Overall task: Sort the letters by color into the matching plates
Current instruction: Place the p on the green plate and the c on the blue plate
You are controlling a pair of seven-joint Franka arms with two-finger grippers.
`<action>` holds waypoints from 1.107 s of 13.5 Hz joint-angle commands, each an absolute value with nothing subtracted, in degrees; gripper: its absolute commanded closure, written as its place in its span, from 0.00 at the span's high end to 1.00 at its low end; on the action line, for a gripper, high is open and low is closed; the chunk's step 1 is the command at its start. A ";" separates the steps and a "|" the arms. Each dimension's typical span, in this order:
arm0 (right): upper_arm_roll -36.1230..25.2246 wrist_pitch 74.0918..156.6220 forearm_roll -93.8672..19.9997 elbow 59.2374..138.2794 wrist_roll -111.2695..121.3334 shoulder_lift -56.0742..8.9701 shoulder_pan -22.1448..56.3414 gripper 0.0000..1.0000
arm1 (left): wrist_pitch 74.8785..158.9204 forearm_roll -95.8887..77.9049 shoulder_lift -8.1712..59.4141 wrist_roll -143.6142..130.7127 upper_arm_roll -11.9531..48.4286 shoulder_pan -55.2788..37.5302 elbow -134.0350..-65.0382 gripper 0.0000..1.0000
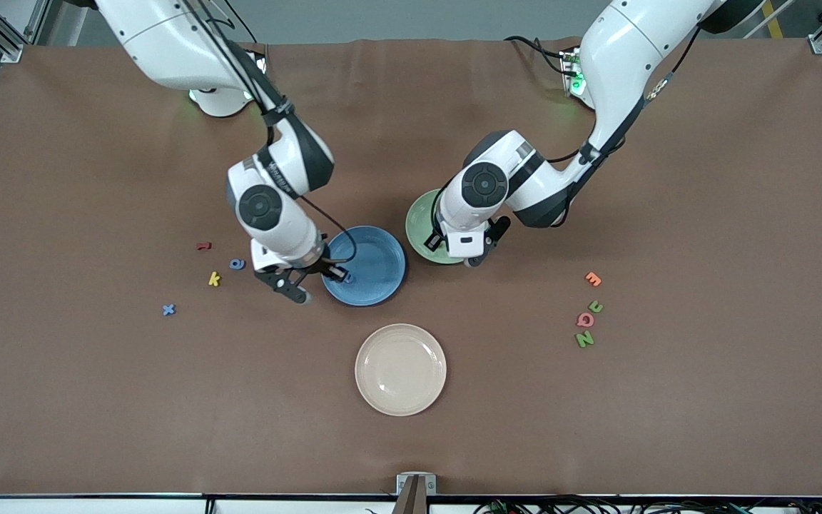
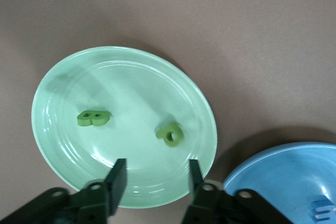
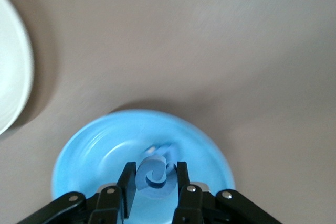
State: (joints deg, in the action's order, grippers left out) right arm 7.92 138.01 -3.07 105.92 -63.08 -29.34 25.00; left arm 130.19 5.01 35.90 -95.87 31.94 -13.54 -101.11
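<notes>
Two green letters in the green plate, one blue letter gripped over the blue plate

Two green letters lie apart inside the green plate; one looks like a B, the other has a round hole. The left gripper hangs over that plate's rim with its fingers spread and nothing between them.

Beside it, toward the right arm's end, sits the blue plate. The right gripper is over it, fingers clenched on a blue letter with a curled shape. Another blue piece lies in that plate.

On the table toward the right arm's end lie a blue x, a small blue letter, a yellow k and a red letter. Toward the left arm's end lie a green N, a green J, a pink Q and an orange E. A cream plate sits nearer the front camera than the other two plates.
</notes>
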 commanded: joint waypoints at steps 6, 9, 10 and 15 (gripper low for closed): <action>6.07 138.78 -1.58 94.66 -76.46 -40.51 33.83 0.00 | 123.15 10.19 31.21 -83.09 31.29 -3.45 -100.28 1.00; 4.40 138.78 -1.58 93.87 -76.55 -41.83 35.51 0.13 | 122.43 14.31 31.11 -73.51 31.20 3.23 -100.72 0.93; 4.39 138.69 -1.58 93.69 -76.47 -41.92 35.42 0.57 | 122.26 16.68 31.20 -70.34 31.29 5.34 -101.24 0.90; 4.31 137.12 -1.15 91.67 -75.41 -41.66 34.54 1.00 | 122.52 20.98 33.92 -55.66 31.29 14.75 -101.25 0.84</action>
State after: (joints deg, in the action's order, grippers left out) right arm 4.57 138.86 -2.18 94.23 -75.15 -41.17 34.76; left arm 122.58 17.94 32.78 -59.15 30.61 12.00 -101.16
